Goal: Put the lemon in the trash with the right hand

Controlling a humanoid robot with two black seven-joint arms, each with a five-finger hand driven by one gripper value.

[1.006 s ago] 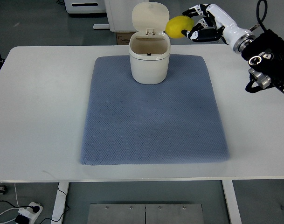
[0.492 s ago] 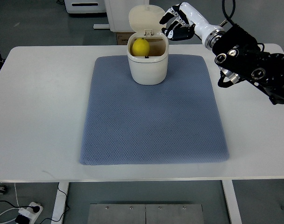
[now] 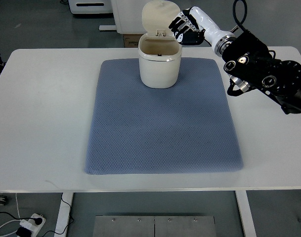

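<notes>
A cream trash bin (image 3: pixel 159 64) with its lid (image 3: pixel 160 16) flipped up stands at the far edge of the blue mat (image 3: pixel 162 118). The lemon does not show; the bin's opening looks tan and I cannot see inside to the bottom. My right hand (image 3: pixel 186 28) hovers just right of the bin's raised lid, fingers loosely spread and holding nothing. Its black arm (image 3: pixel 264 74) comes in from the right edge.
The white table (image 3: pixel 41 108) carries only the mat and bin. Beyond its far edge are a cardboard box (image 3: pixel 129 39) and white equipment on the floor. A power strip (image 3: pixel 29 224) lies on the floor below left.
One second ago my right hand held the lemon right of the bin. Half a second ago the lemon lay in the bin's mouth. Now it has dropped out of sight and the hand is empty.
</notes>
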